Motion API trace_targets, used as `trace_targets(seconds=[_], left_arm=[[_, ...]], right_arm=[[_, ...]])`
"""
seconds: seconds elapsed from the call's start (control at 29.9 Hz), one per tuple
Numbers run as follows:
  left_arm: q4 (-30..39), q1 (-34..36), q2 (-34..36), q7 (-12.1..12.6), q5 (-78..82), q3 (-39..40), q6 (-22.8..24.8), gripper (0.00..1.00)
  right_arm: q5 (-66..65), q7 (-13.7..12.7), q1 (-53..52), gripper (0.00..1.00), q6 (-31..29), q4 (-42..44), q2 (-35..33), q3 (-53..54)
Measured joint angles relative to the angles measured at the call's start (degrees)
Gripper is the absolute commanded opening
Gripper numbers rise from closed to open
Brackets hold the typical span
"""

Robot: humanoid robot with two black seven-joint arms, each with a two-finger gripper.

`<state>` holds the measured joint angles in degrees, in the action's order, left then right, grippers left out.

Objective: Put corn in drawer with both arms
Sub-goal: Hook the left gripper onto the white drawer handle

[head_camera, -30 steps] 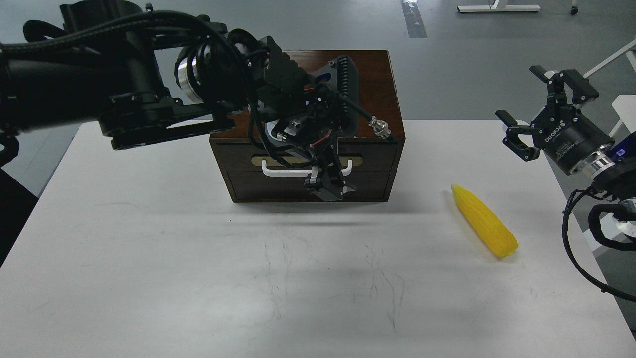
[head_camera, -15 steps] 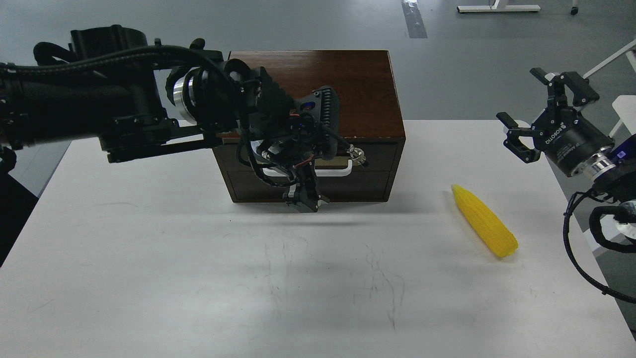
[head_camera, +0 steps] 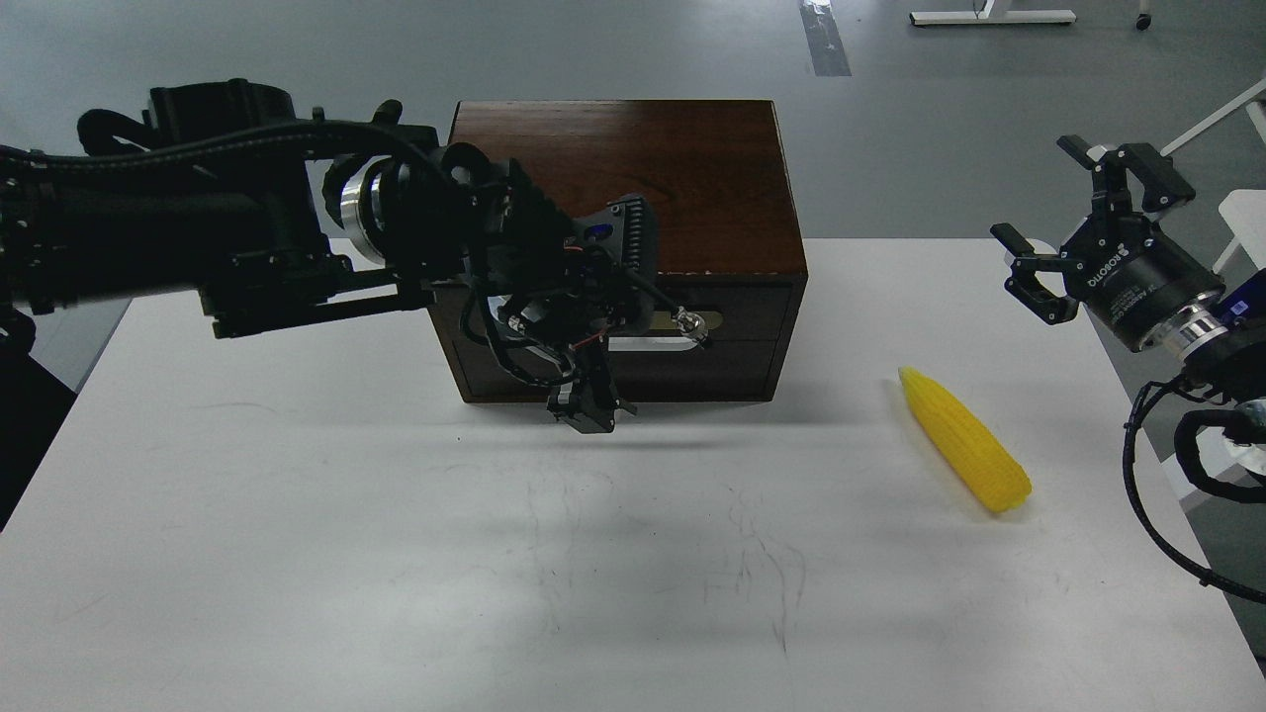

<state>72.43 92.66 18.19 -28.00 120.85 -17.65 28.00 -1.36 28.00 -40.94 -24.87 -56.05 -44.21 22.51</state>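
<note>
The yellow corn [head_camera: 964, 440] lies on the white table [head_camera: 297, 514] at the right, tip pointing to the far left. The dark brown box [head_camera: 643, 168] stands at the table's back middle with its drawer [head_camera: 737, 331] shut; its white handle [head_camera: 655, 344] is partly hidden by my left arm. My left gripper [head_camera: 584, 407] hangs in front of the drawer's lower left, fingers pointing down and too dark to tell apart. My right gripper [head_camera: 1073, 213] is open and empty, in the air up and to the right of the corn.
The table's right edge runs just beyond the corn. A black cable [head_camera: 1157, 494] loops down from my right arm past that edge. A white stand [head_camera: 989, 15] stands on the grey floor far behind.
My left gripper has moved left and down across the drawer front, from below the handle's right part to the box's lower left. The right arm, the corn and the drawer have not moved.
</note>
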Motion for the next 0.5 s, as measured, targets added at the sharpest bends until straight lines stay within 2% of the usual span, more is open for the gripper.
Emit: trace_targets(seconds=[0.5], left_arm=[[-0.12, -0.39, -0.25, 0.00, 0.41, -0.19, 0.00, 0.98]], right_arm=[[0.04, 0.00, 0.07, 1.00, 0.00, 0.23, 0.00, 0.08]])
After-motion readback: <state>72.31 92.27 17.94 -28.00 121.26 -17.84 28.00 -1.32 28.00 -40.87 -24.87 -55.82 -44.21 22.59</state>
